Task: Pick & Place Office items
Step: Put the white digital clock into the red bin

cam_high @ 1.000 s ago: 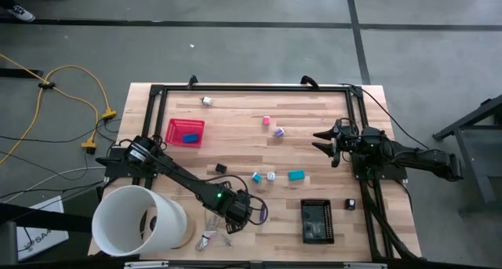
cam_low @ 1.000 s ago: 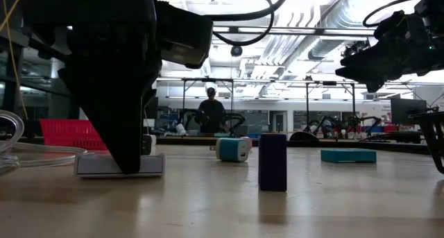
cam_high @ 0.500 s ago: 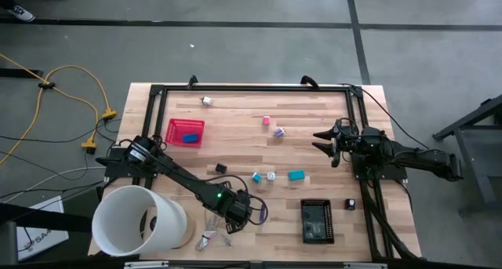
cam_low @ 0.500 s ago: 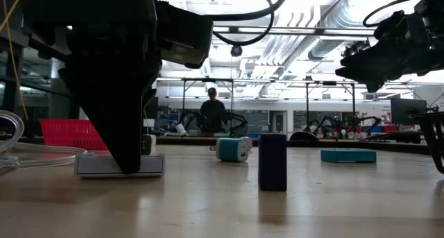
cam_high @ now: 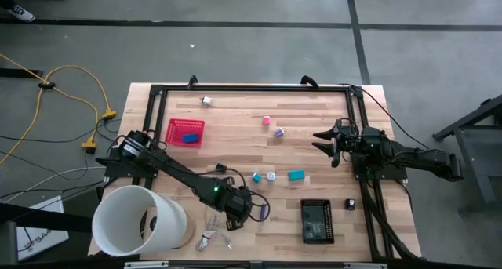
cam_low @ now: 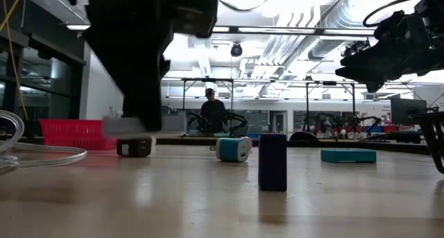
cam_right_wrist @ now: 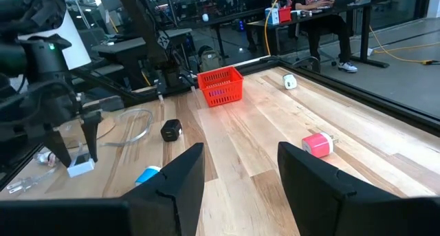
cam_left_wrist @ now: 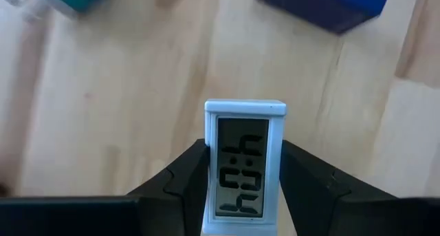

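Two dark, jointed arms with black cables, a small green light near the left hand (cam_high: 233, 212).

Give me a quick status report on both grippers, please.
Left gripper shut on small white clock, lifted off the table. Right gripper open, waiting at table's right edge. Nothing in the way.

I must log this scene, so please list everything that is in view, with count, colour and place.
table: 1, pale wood, centre
basket: 1, red, table's left half
blue block: 1, in the basket
tub: 1, white, table's left corner
tray: 1, black, right of the left arm
teal block: 1, mid-table
pink piece: 1, right of the basket
black piece: 1, beside the left arm
clock: 1, white, held above the table
person: 1, dark clothes, room behind
left tool: dark, shut on the clock
right tool: dark, open, table's right side
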Controlling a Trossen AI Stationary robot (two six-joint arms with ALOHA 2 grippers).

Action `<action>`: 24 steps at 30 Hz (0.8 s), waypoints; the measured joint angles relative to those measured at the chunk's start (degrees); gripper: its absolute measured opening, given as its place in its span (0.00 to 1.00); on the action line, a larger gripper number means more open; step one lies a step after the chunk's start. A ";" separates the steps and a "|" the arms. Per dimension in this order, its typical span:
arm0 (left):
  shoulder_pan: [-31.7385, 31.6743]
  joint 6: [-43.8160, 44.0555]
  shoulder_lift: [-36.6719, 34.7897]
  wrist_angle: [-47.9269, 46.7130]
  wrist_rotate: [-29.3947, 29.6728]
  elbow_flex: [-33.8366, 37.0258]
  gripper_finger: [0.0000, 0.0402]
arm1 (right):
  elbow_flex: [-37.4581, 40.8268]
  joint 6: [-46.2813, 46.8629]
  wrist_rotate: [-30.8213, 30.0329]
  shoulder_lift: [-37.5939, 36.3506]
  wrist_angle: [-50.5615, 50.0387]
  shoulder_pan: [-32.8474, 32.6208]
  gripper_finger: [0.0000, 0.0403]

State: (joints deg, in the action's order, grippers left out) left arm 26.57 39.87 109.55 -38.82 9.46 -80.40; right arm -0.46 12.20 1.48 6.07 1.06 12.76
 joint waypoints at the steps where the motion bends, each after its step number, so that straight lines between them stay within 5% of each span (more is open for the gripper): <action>1: -0.04 -0.63 -0.35 -0.05 0.57 0.00 0.37 | 0.00 0.00 0.00 0.02 0.00 -0.01 0.43; 24: -12.68 -10.08 -12.39 -16.55 1.43 0.00 0.37 | 0.00 -0.01 0.00 0.02 0.00 0.00 0.43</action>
State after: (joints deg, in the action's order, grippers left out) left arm 13.88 29.80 97.16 -55.37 10.90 -80.40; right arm -0.46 12.19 1.48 6.09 1.06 12.76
